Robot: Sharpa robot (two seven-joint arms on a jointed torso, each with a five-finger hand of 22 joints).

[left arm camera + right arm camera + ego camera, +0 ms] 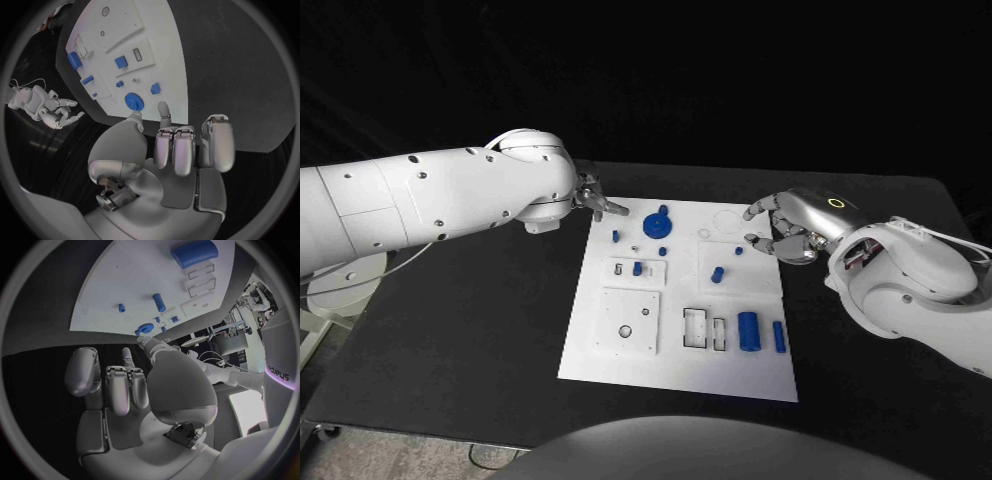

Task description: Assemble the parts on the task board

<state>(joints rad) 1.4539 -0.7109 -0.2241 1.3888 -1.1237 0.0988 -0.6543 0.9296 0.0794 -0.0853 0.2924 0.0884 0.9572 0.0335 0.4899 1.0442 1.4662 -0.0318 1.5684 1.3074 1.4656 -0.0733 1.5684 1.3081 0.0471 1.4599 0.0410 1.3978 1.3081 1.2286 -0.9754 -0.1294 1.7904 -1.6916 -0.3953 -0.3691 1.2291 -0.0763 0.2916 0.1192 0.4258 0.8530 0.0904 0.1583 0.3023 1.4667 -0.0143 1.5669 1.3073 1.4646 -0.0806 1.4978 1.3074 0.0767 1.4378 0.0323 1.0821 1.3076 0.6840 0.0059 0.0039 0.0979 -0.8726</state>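
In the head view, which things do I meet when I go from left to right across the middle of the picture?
Left hand → blue gear → task board → right hand.

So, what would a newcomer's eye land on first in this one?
The white task board in the middle of the black table, dotted with small blue parts, among them a blue gear near its far edge. Then the two silver hands flanking that far end: the left hand and right hand, neither holding anything.
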